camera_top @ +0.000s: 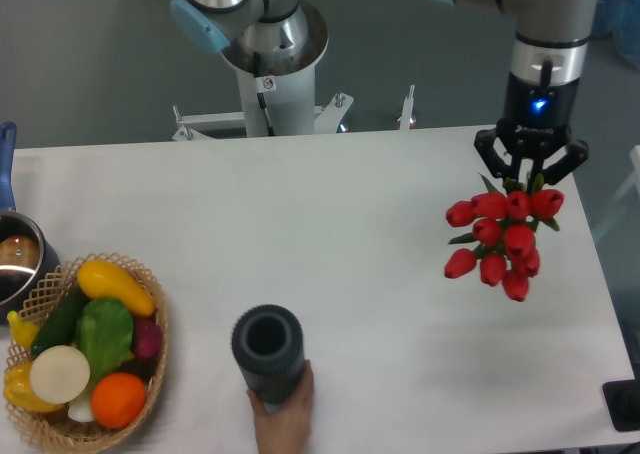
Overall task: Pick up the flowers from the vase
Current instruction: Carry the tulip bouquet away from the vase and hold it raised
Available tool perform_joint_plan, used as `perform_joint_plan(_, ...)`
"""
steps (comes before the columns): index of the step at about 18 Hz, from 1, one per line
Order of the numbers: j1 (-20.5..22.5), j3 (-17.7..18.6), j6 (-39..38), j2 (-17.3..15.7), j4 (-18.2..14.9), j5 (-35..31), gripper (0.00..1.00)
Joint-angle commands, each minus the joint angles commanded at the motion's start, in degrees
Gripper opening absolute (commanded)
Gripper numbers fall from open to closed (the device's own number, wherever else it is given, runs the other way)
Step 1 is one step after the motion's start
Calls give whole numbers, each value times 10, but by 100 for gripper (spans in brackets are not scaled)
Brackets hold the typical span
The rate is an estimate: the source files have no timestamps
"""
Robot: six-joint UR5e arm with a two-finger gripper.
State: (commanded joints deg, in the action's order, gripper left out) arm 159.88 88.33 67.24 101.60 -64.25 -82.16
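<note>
The flowers point(500, 237), a bound bunch of red tulip buds with green leaves, hang below my gripper point(529, 178) over the right part of the white table. The gripper's fingers close around the top of the bunch, so it is shut on it. The vase point(268, 351), dark grey, ribbed and empty, is near the front edge at centre-left, far from the flowers. A human hand point(283, 419) grips the vase from below and holds it tilted.
A wicker basket point(44, 291) of vegetables sits at the front left. A metal pot point(14, 258) with a blue handle is at the left edge. The robot base point(270, 64) stands behind the table's back edge.
</note>
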Motion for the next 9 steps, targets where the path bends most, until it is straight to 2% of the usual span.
perform_joint_plan(2, -11, -6, 0, 9, -10, -24, 0)
perform_joint_plan(6, -24, -43, 0, 28, -77, -55, 0)
perform_joint_plan(9, -39, -47, 1, 39, -84, -91, 0)
